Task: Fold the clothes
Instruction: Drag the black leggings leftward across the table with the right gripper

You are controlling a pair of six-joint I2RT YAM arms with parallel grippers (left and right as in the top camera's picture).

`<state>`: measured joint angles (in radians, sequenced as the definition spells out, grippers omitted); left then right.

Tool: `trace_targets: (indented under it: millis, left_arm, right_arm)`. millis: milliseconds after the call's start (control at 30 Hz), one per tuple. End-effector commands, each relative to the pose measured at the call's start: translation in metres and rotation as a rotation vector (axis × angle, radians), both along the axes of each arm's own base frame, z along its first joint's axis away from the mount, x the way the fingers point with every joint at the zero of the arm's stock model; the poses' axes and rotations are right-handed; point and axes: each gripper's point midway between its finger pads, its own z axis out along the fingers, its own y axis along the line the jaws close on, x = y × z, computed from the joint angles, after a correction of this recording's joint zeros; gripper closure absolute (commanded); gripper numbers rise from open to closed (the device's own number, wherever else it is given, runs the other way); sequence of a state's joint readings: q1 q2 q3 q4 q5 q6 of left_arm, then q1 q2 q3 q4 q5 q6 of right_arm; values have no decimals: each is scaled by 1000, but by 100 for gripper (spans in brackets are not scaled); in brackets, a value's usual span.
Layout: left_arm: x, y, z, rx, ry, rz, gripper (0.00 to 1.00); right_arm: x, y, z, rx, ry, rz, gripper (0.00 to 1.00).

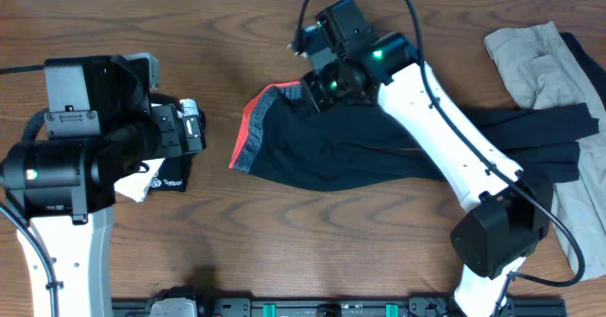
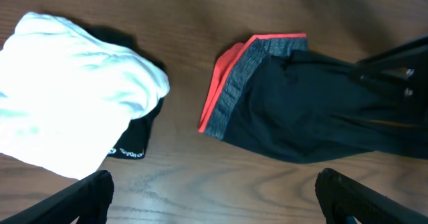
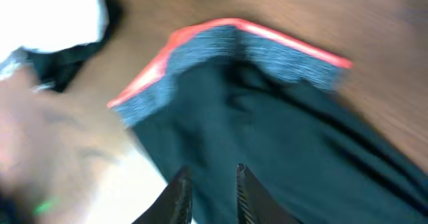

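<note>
The black pants [image 1: 322, 151] lie across the table's middle, coral-red and grey waistband at the left, legs running right. They also show in the left wrist view [image 2: 301, 110] and the right wrist view [image 3: 281, 130]. My right gripper [image 1: 317, 92] is at the pants' upper edge just behind the waistband, its jaws [image 3: 210, 174] nearly closed and empty above the black fabric. My left gripper [image 1: 194, 126] hovers open and empty [image 2: 214, 184] left of the waistband. A white garment [image 2: 67, 97] lies under the left arm on a small black item.
A beige garment [image 1: 540, 61] lies at the back right, with more pale fabric [image 1: 578, 194] along the right edge under the pants' legs. The small black item with a white label [image 1: 170, 180] sits beside the left arm. Bare wood shows in front of the pants.
</note>
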<state>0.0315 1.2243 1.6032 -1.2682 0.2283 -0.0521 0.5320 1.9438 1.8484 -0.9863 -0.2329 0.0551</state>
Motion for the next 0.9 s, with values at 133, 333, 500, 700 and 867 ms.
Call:
trace_targets:
  millis: [133,333,500,700,867]
  left_arm:
    - [0,2,-8,17,44,-7,2]
    - [4,2,-20,15,96,-7,2]
    - [10,2,-30,13,137,-8,2]
    - [12,2,-42,11,192,-8,2]
    - [12,2,-44,11,203,-8,2]
  right_arm:
    - [70,-170,7,-106,-33,-538,59]
    - [82,-310,-25,-92,91,-923,69]
    - [85,-379,-87,-114,196,-1068,73]
    - [76,-421,-160,-129,321,-1143,86]
    - [34,-497,-182,-440,345,-1312,99]
